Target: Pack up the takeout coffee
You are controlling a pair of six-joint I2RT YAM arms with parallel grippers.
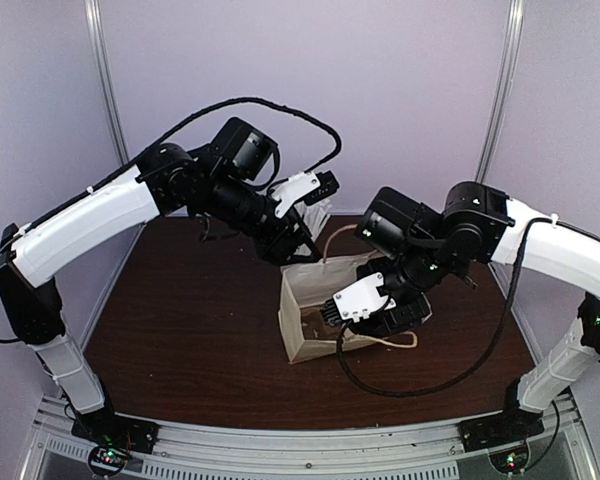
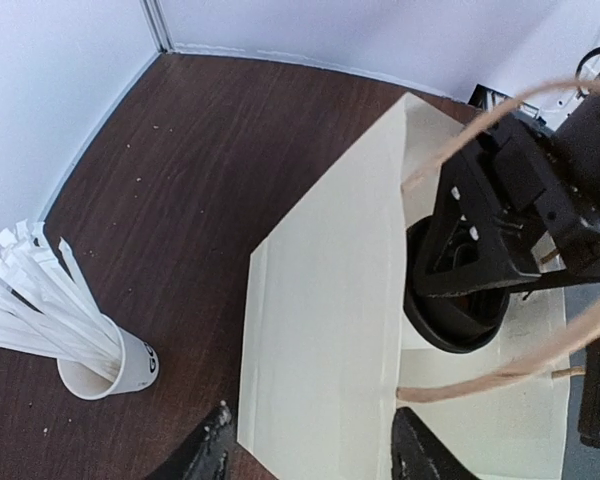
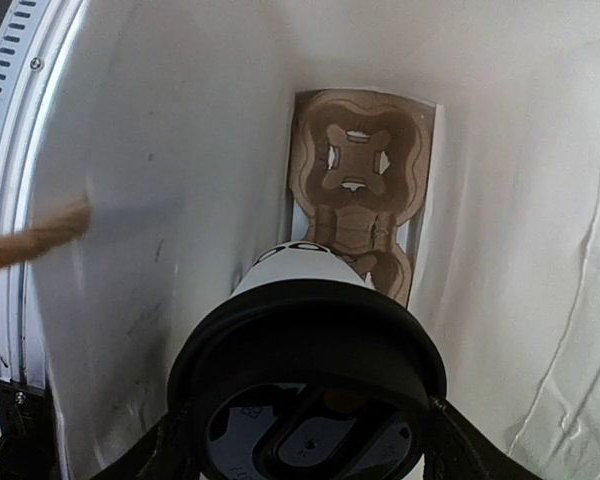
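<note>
The takeout coffee, a white paper cup [image 3: 292,268] with a black lid [image 3: 310,345], hangs inside an open cream paper bag [image 1: 302,342]. My right gripper [image 3: 308,440] is shut on the lid, one finger on each side. Below the cup, a brown pulp cup tray [image 3: 355,165] lies on the bag's bottom. From the left wrist view the lid [image 2: 450,320] shows under the right gripper's black fingers [image 2: 490,215]. My left gripper [image 2: 315,435] is open at the bag's outer side wall [image 2: 320,300], its fingertips spread to either side of that panel and holding nothing.
A white cup of tall wrapped sticks [image 2: 105,360] stands on the dark wooden table [image 2: 200,160] near the back wall. The bag's twine handles [image 2: 500,375] loop around the right gripper. The table's back edge meets the white walls.
</note>
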